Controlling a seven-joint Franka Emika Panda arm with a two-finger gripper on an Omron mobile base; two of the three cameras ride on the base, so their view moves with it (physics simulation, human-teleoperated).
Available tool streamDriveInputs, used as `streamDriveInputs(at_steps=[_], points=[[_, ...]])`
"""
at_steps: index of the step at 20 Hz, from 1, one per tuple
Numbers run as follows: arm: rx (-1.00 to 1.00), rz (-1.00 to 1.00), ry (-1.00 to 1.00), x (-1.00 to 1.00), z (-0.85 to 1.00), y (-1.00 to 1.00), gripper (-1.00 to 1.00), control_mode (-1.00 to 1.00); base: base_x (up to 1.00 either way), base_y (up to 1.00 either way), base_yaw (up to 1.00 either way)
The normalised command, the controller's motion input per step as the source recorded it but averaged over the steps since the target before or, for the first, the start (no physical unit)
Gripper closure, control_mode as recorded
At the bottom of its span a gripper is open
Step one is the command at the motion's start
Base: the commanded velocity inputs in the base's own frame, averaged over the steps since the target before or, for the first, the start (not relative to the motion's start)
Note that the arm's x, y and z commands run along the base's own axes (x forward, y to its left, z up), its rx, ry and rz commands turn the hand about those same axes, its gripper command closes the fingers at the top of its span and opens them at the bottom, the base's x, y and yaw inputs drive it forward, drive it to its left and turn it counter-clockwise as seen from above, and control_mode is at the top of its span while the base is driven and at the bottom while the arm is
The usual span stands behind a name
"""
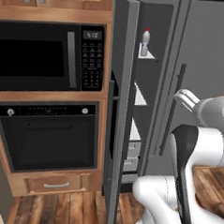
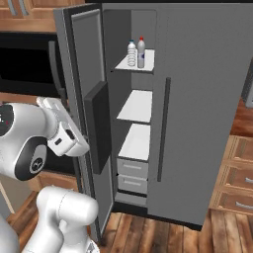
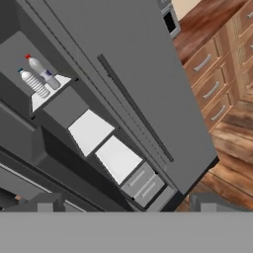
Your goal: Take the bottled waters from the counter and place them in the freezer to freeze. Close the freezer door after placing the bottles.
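Spread and empty, the gripper (image 3: 123, 205) hangs beside the open freezer door (image 2: 84, 113); both bottled waters (image 2: 136, 53) stand close together on the freezer's (image 2: 136, 106) top shelf.

Teal-capped bottle (image 2: 131, 53) hidden in left base view; claw (image 3: 123, 202) tips cut off

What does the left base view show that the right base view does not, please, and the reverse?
Left base view alone: the black wall oven and the microwave's keypad. Right base view alone: the teal-capped bottle, the freezer's lower drawers and the counter drawers. Both: the red-capped bottle on the top shelf, with the freezer door open.
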Motion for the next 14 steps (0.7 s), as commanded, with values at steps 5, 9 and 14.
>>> streamDriveInputs(at_steps=[5,9,14], points=[[0.00,0.00,0.00,0.00,0.00,0.03,-1.00,-1.00,0.00,0.00,0.00],[-0.25,0.02,-0.06,-0.64,0.00,0.93,-1.00,-1.00,0.00,0.00,0.00],[-0.36,0.02,-0.02,-0.01,-0.02,1.00,-1.00,-1.00,0.00,0.00,0.00]])
